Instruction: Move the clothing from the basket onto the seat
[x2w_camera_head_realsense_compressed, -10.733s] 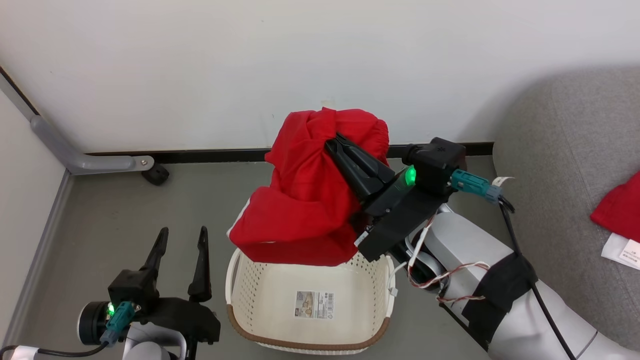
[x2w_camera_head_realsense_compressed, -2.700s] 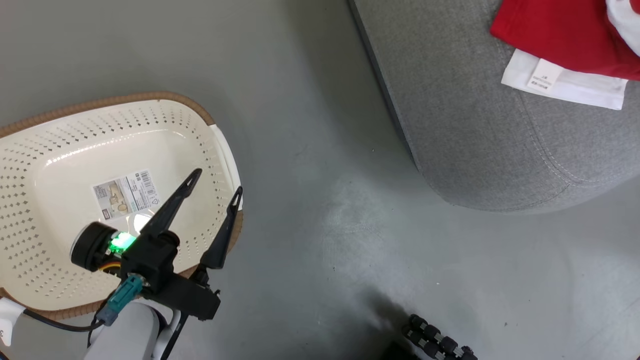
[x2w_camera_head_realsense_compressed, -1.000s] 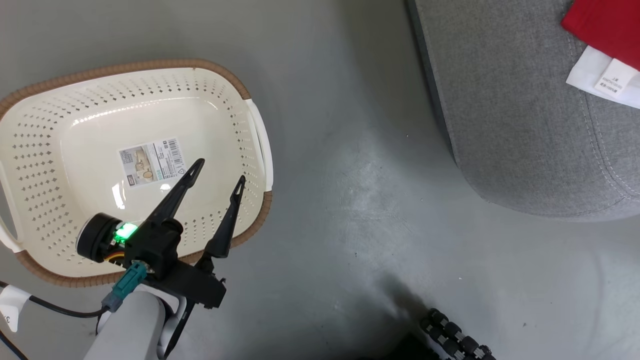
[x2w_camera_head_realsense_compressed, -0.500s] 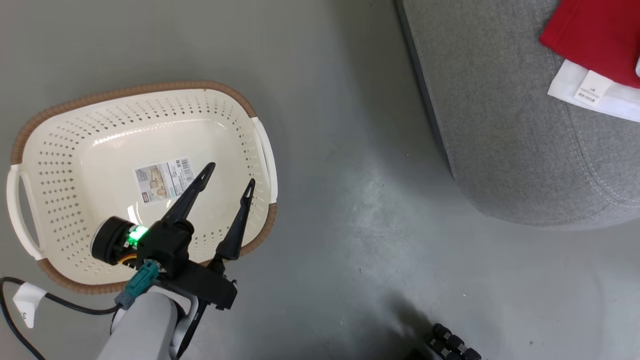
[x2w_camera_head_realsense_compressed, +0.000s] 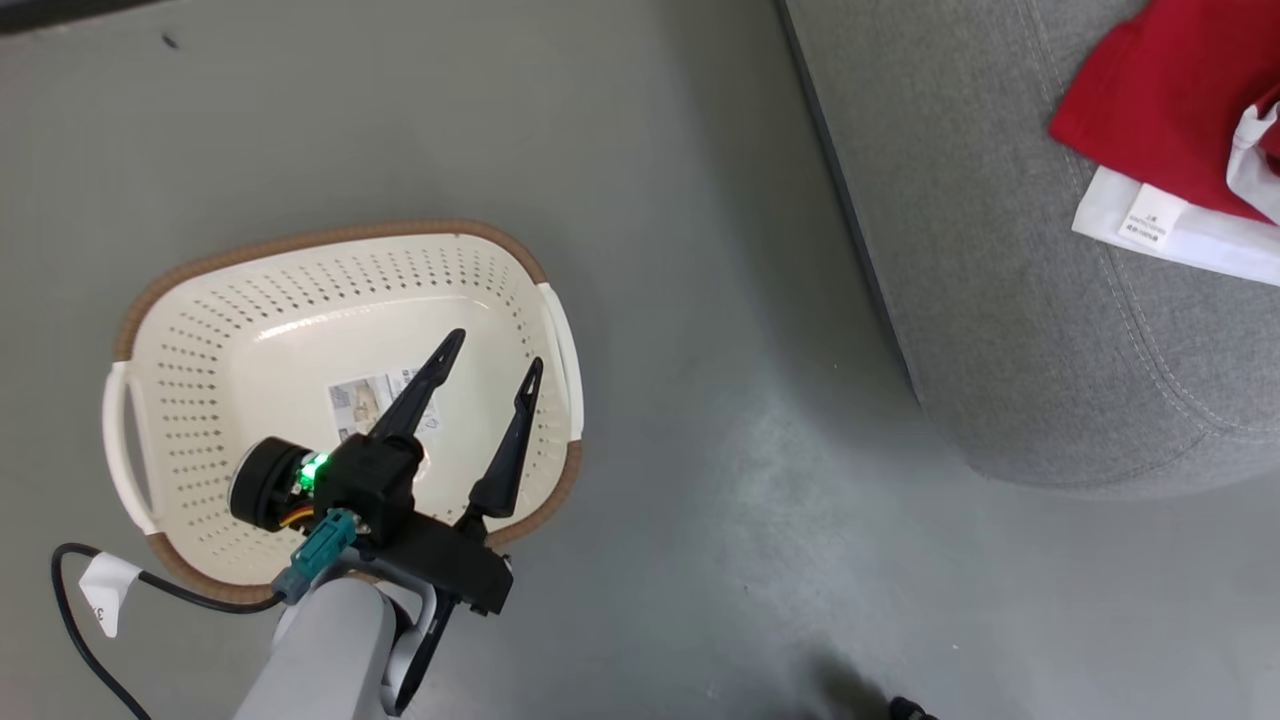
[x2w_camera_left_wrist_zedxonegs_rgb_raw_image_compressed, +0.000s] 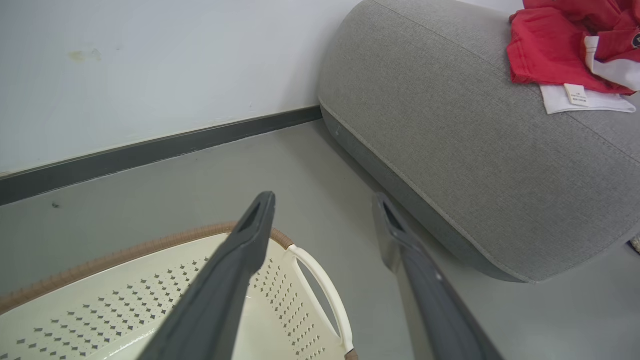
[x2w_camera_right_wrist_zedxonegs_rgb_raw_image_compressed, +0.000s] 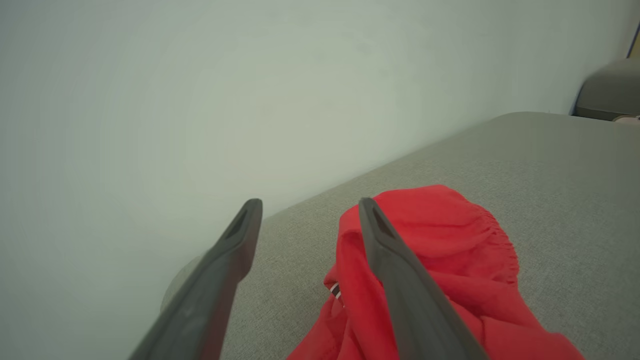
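The cream basket sits on the floor with nothing in it but its label sticker. My left gripper hovers open over its right half, fingers spread and holding nothing. The red clothing lies on the grey seat at the upper right, with a white panel and tag showing. In the left wrist view the clothing rests on top of the seat. My right gripper is open just above the red clothing on the seat, nothing between its fingers.
Grey floor separates the basket from the seat. A white wall with a dark baseboard runs behind the basket. A black cable with a white tag trails at the lower left.
The head camera has swung, so the basket and seat shift in the picture. Since the first frame the red garment has left my right gripper and the basket holds no clothing. The left gripper stays open.
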